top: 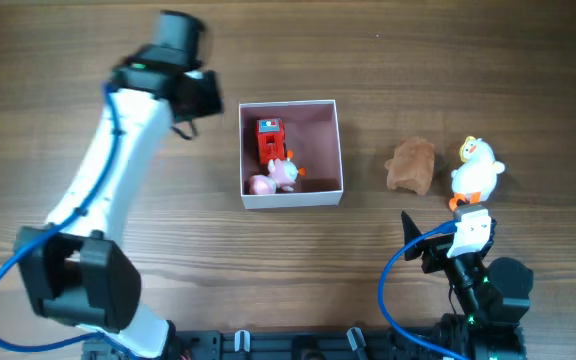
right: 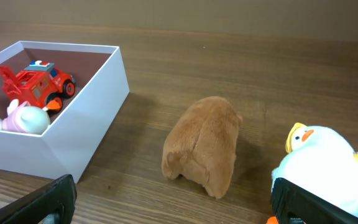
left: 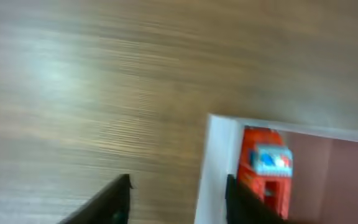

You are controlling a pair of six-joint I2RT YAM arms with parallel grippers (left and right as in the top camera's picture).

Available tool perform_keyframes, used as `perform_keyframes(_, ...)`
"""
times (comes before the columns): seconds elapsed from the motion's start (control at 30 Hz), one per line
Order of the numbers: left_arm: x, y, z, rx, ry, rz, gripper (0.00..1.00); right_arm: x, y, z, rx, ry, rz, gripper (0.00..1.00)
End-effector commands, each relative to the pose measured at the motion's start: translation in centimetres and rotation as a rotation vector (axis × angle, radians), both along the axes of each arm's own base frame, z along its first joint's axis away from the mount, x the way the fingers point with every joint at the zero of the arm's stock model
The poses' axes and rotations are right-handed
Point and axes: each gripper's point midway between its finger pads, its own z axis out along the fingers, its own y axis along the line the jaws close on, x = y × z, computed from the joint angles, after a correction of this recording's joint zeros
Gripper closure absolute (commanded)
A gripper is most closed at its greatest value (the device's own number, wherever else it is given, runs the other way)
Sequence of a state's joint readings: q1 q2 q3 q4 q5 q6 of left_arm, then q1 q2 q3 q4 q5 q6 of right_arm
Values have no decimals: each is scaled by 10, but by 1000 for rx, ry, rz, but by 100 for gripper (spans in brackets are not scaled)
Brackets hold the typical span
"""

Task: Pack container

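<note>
The container [top: 290, 197] is a white square box with a pink inside, at the table's middle. It holds a red toy truck [top: 270, 139] and a pink plush toy [top: 277, 177]. A brown plush [top: 411, 165] and a white duck plush [top: 476, 170] lie on the table to its right. My left gripper [top: 200, 97] is open and empty, just left of the box's far left corner; the box wall [left: 216, 168] and truck [left: 265, 168] show in the left wrist view. My right gripper [right: 173, 202] is open and empty, near the brown plush [right: 204, 146] and the duck [right: 325, 165].
The wooden table [top: 88, 60] lies all round the box. The right arm's base and cables [top: 478, 295] sit at the front right, the left arm's base [top: 73, 285] at the front left.
</note>
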State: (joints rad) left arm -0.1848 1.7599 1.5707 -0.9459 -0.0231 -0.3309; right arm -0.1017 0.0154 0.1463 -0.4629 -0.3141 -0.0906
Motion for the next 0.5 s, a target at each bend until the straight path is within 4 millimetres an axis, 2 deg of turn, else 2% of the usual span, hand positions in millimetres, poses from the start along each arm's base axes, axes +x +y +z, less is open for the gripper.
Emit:
perform_keyframes(0.0,1,4,9,-191,14,55,71,0,2,2,17,-6,7,0)
perform_keyframes(0.03,1,11,8,-181,18,70,83,0,2,2,17,-6,7,0)
perform_keyframes(0.07,1,16,7,-157,16,85,87,0,2,2,17,-7,7,0)
perform_keyframes(0.1,1,22,5,-127,15,99,87,0,2,2,17,-7,7,1)
perform_keyframes(0.13,1,30,3,-83,13,119,83,0,2,2,17,-7,7,0)
perform_keyframes(0.17,1,39,0,-39,12,140,66,0,2,2,17,-6,7,1)
perform_keyframes(0.2,1,48,-4,9,12,162,35,0,2,2,17,-6,7,0)
perform_keyframes(0.27,-1,60,-9,73,18,191,8,0,2,2,17,-6,7,1)
perform_keyframes(0.3,-2,67,-12,109,22,205,0,0,2,2,17,-6,7,1)
perform_keyframes(0.4,0,87,-9,226,6,232,0,0,2,2,17,-7,7,1)
perform_keyframes(0.47,4,109,-1,322,-29,274,0,0,2,2,17,-7,7,0)
